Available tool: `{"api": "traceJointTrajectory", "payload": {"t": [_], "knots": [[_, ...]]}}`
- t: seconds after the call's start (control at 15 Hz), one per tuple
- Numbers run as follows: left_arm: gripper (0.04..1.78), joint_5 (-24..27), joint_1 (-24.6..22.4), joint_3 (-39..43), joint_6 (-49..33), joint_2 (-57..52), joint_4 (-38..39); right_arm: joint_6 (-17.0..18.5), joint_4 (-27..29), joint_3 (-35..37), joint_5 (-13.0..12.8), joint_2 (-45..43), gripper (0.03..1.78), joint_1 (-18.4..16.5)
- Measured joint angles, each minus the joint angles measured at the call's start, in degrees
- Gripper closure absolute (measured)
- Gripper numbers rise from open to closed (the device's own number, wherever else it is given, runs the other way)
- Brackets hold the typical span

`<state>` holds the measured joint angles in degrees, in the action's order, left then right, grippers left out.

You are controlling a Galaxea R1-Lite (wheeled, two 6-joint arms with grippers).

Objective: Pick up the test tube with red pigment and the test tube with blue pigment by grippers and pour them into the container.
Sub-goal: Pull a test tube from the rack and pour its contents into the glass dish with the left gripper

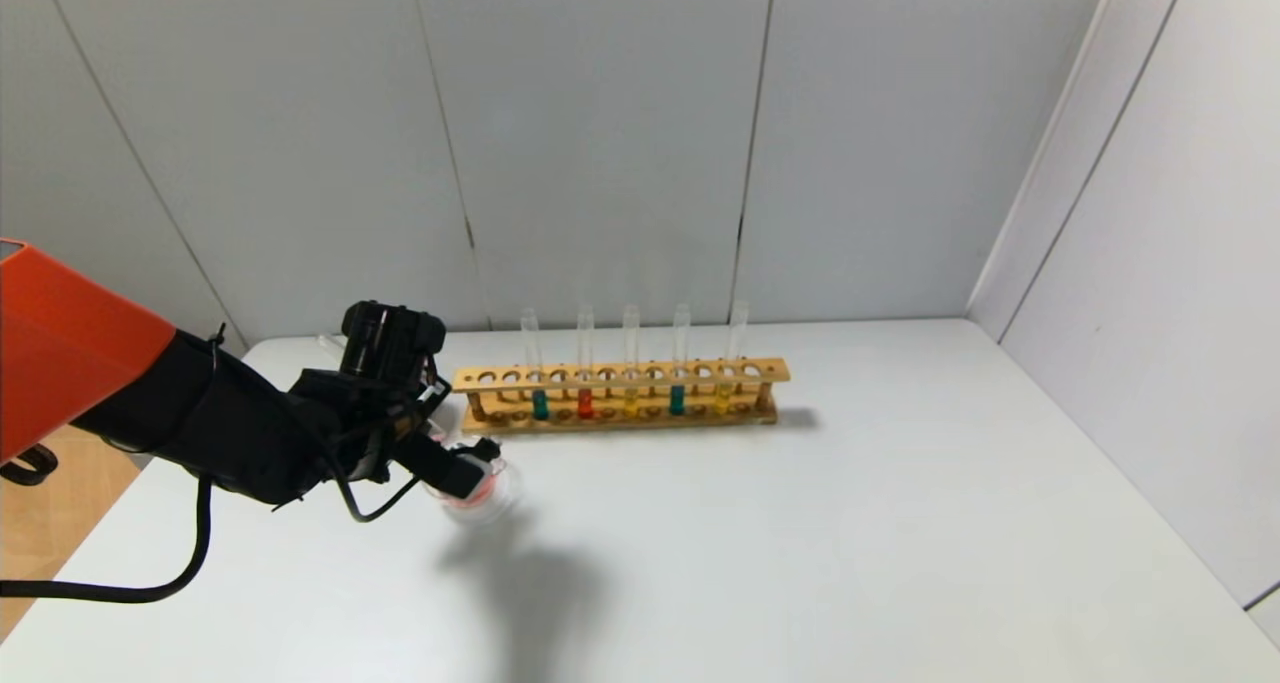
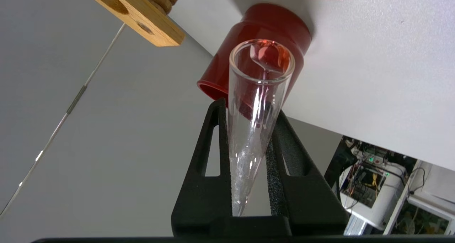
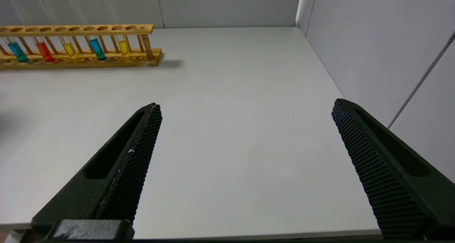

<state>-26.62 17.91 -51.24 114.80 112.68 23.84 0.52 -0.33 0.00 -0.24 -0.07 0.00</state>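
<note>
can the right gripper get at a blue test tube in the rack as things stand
Probably yes: the right gripper is open, and only bare table lies between it and the blue test tube standing upright in the wooden rack.

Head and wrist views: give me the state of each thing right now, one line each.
left gripper: shut on the red-pigment tube, over the container.
red-pigment tube: tipped, nearly emptied.
container: upright, holds red liquid.
rack: five tubes standing: two teal, one red, two yellow.
red cup: on the table.
right gripper: open, empty.
</note>
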Motion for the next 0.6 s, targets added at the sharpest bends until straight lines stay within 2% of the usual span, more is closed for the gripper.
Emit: {"api": "traceJointTrajectory", "payload": {"t": [0.6], "knots": [[1.49,-6.91,2.82,0.28,3.72,-0.11,1.34,0.0,-0.05,0.0,0.0,0.0,0.06,0.0]]}}
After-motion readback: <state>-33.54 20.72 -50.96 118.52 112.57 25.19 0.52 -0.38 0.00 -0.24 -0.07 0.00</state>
